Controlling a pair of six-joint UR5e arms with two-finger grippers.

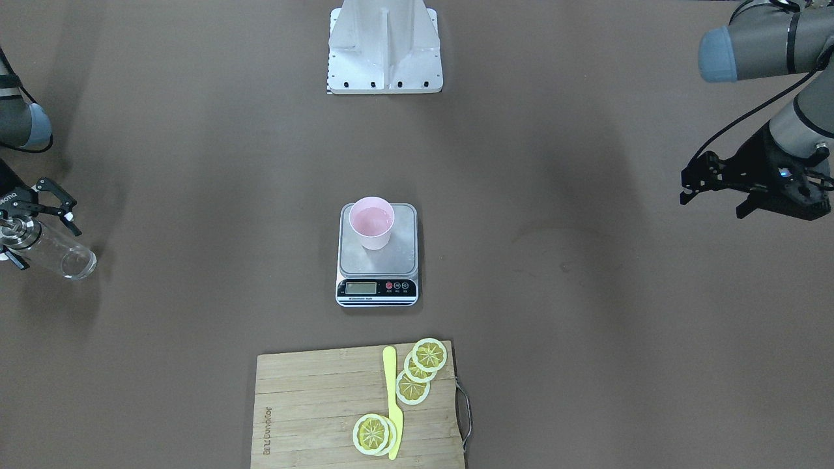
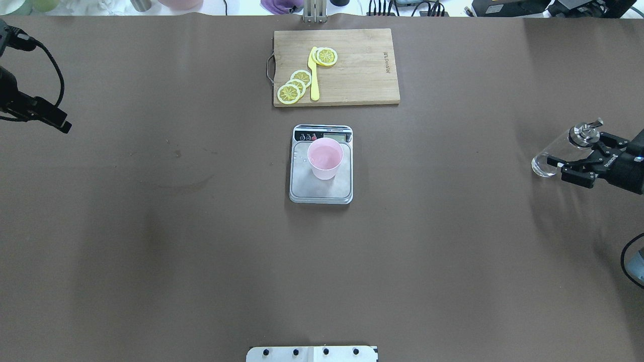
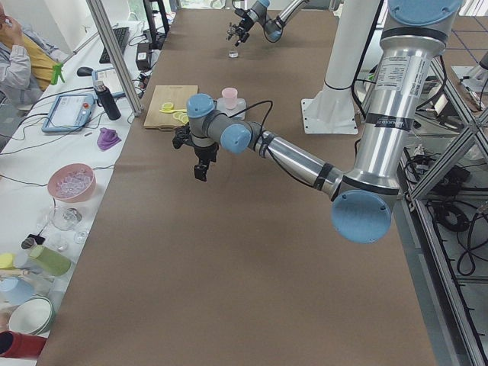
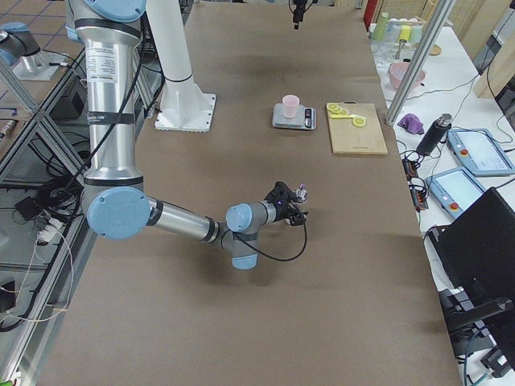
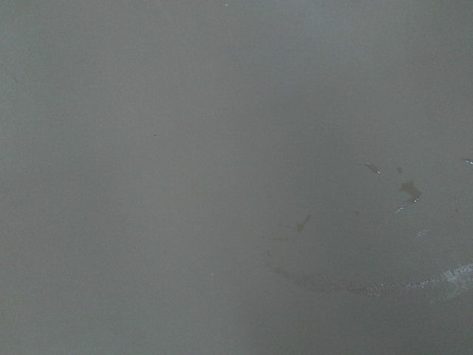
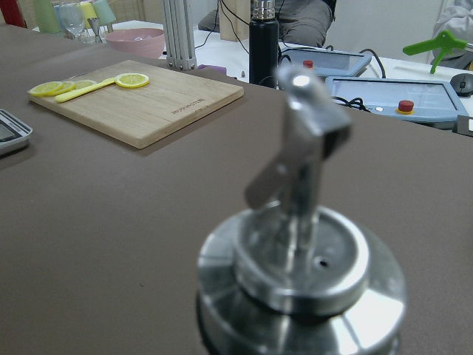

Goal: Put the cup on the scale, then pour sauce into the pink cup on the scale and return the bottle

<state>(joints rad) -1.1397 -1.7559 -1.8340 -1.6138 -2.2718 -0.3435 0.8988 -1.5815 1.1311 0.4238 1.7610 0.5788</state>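
The pale pink cup (image 1: 371, 225) stands upright on the silver scale (image 1: 376, 288) at the table's middle; both also show in the overhead view, cup (image 2: 325, 158) and scale (image 2: 322, 193). The clear glass bottle (image 1: 65, 257) with its chrome cap (image 6: 303, 266) stands on the table at the robot's far right and looks empty. My right gripper (image 2: 573, 151) is open, a finger on either side of the bottle's upper part. My left gripper (image 1: 711, 203) hangs open and empty above bare table at the far left.
A wooden cutting board (image 2: 357, 75) with lemon slices (image 2: 294, 85) and a yellow knife (image 2: 314, 75) lies beyond the scale. The robot's white base plate (image 1: 384, 52) is at the near edge. Operator gear sits past the table's far edge.
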